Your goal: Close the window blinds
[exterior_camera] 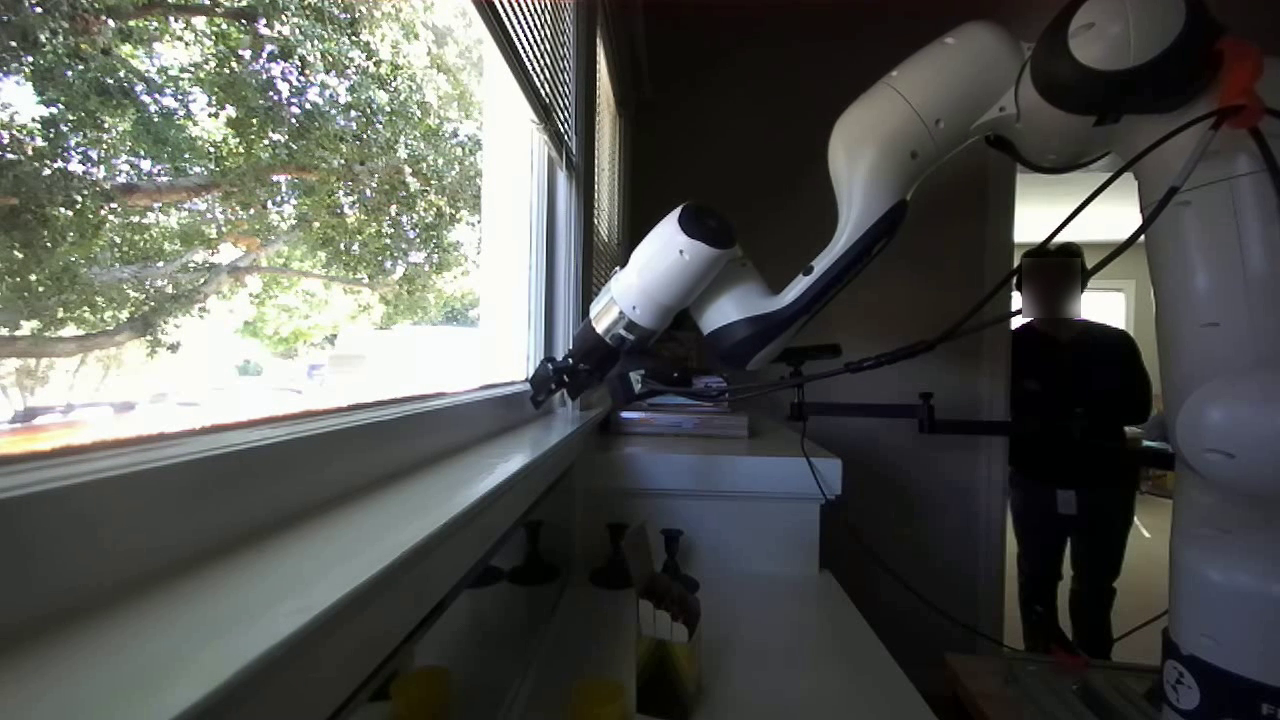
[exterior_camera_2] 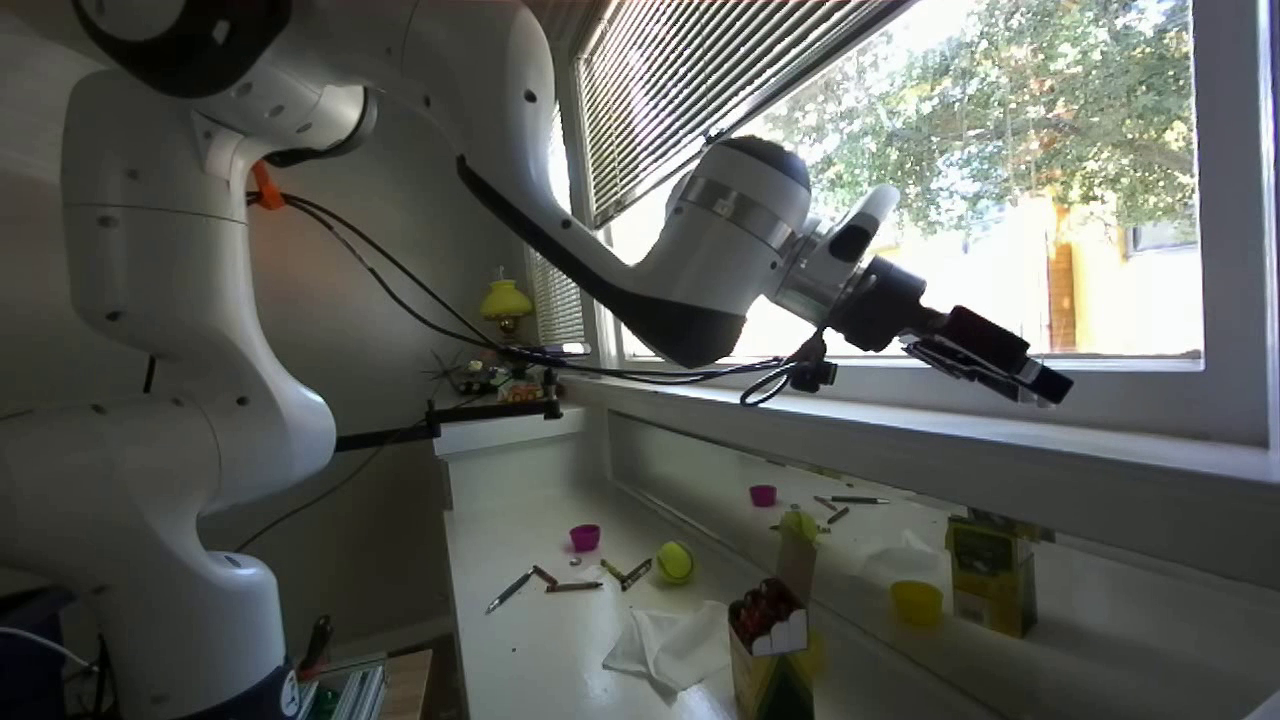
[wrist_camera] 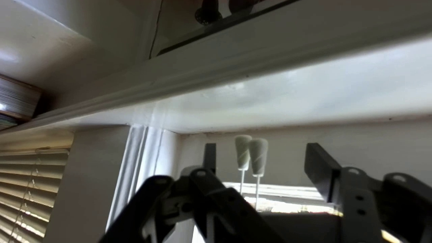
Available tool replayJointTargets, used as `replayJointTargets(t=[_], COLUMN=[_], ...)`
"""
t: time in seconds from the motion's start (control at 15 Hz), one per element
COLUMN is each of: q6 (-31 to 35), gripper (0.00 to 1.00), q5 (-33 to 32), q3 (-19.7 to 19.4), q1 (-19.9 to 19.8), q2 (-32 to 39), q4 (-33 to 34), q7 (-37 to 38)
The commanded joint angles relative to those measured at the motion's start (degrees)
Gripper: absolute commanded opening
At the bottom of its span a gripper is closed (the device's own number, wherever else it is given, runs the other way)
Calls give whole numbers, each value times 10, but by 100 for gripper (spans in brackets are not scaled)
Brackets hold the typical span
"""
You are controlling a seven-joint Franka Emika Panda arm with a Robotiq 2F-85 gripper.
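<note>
The window blinds, with thin horizontal grey-white slats, show in both exterior views (exterior_camera: 545,60) (exterior_camera_2: 700,90). They cover the upper part of the large window, and the glass below is uncovered. My gripper (exterior_camera: 548,385) is low at the window, just above the sill; it also shows in an exterior view (exterior_camera_2: 1040,382). In the wrist view, which stands upside down, the gripper (wrist_camera: 263,160) is open. Two pale cord tassels (wrist_camera: 259,157) on thin cords appear between the fingers, nearer one finger, touching neither. Their depth relative to the fingertips is hard to tell.
The window sill (exterior_camera_2: 900,425) runs under the gripper. A narrower side window has its own blinds (exterior_camera_2: 557,300), also in the wrist view (wrist_camera: 30,192). Below are a counter with a tennis ball (exterior_camera_2: 675,562), a cloth (exterior_camera_2: 670,645) and a crayon box (exterior_camera_2: 770,650). A person (exterior_camera: 1075,400) stands behind.
</note>
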Motion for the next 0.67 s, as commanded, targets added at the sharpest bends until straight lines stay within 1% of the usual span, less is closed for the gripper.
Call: replayJointTargets(t=[0.0,0.27,0.4,0.6], q6=[-9,-11,-17,-31], gripper=[99,100,95,96], q5=[-19,-22,-27,-26], q3=[0,0,-1,0], q1=[2,2,2,3], q2=[-18,-27,-26,-23], q4=[-4,-6,-3,-3], q7=[18,22,25,26])
